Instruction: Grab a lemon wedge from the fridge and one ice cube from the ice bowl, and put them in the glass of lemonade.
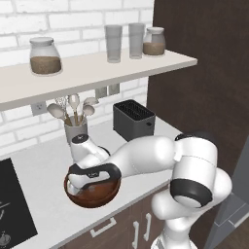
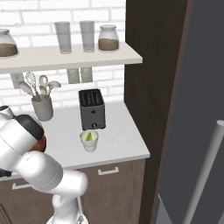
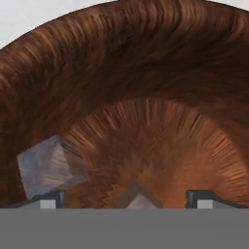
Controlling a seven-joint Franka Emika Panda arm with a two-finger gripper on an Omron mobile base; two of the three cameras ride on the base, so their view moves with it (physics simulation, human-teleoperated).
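Inside the ice bowl (image 3: 121, 73), the gripper (image 3: 126, 198) is held spread wide, nothing pinched, one ice cube (image 3: 138, 197) seen between the fingertips. A second ice cube (image 3: 48, 168) lies beside; it could be nudged or caught too. One lemon wedge (image 2: 89, 136) is seen in the glass of lemonade (image 2: 89, 141).

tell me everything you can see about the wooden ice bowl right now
The ice bowl is a wide, shallow, round bowl of dark reddish-brown wood with streaky grain. It sits upright on the pale counter near its front edge, in front of the grey utensil holder. The gripper reaches down into it with jaws open. In the hand view, a greyish translucent ice cube lies on the bowl's inner slope, and another piece sits between the fingertips.
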